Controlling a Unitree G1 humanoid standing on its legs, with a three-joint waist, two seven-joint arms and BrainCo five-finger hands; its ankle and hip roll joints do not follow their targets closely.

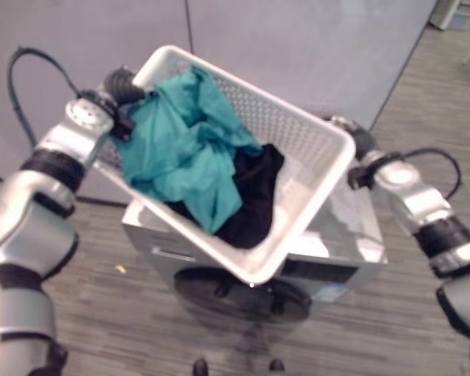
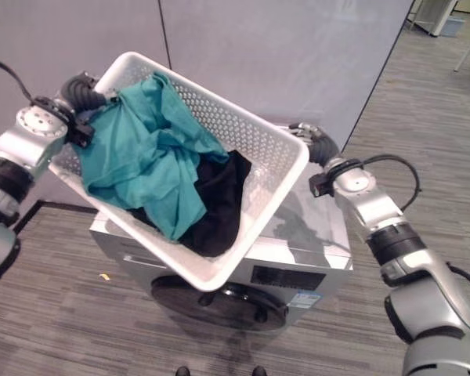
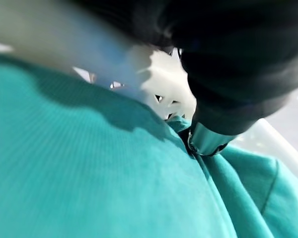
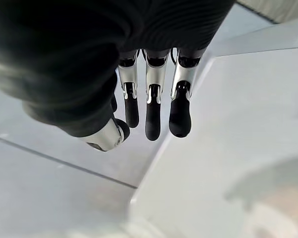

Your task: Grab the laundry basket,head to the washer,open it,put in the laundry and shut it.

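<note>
One white laundry basket [image 2: 254, 153] up there, two garments inside: one teal cloth [image 2: 145, 160], one black cloth [image 2: 219, 204]. One silver washer [image 2: 313, 262] underneath. Two robot hands out: left robot hand [image 2: 82, 90], right robot hand [image 2: 313, 141].

no legible text, labels or numbers
</note>
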